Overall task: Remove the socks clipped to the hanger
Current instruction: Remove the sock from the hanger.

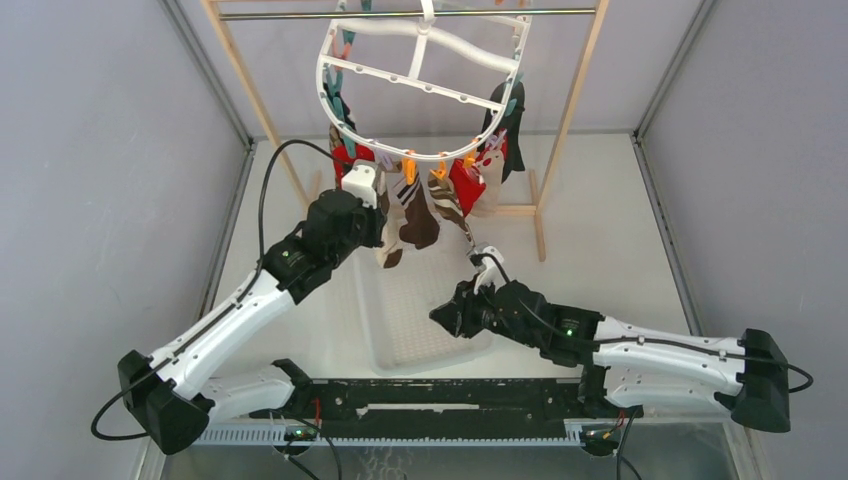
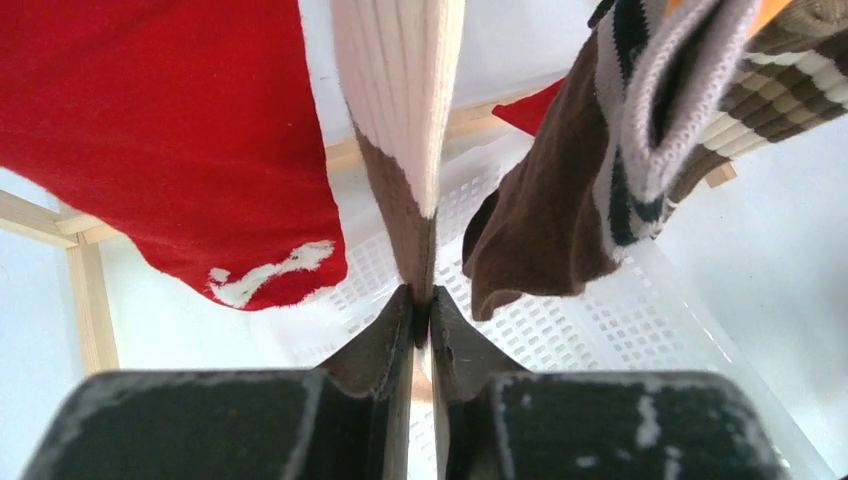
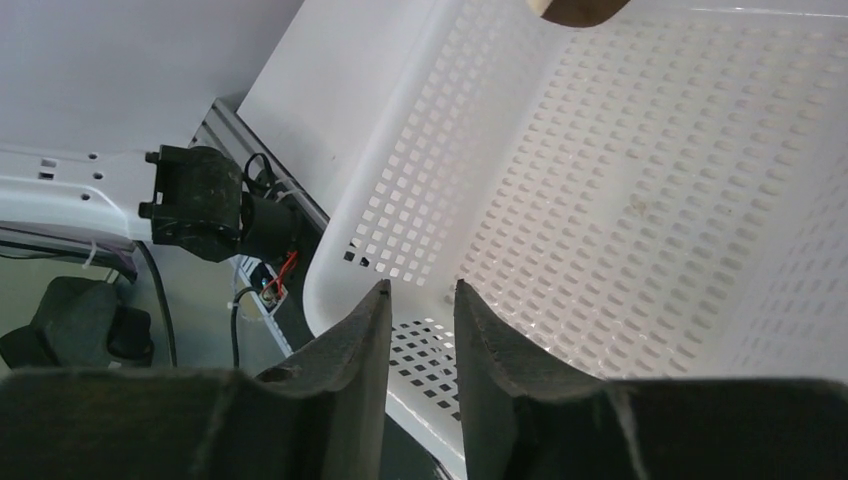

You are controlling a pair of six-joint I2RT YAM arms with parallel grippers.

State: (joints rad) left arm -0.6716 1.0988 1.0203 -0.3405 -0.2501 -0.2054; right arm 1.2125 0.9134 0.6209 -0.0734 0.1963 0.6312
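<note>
1 sock in hand: left claw (image 2: 422, 302) is pinched tight on the brown patch partway down the cream and brown sock (image 2: 398, 110), centre of the left wrist view. the sock hangs straight down from the hanger (image 1: 420, 52), top centre of the overhead view. red sock (image 2: 150, 130) is on its left and brown striped sock (image 2: 545, 220) on its right, neither gripped. right claw (image 3: 420, 300) holds nothing, jaws a narrow gap apart, over the rim of the basket (image 3: 640, 180) that sits on the table below the hanger. reads as grasp made, pull not yet done. next move, my call: steady pull down toward the basket until the sock pops free, without dragging the neighbours or swinging the hanger on the rod (image 1: 400, 14). several socks remain up there.
</note>
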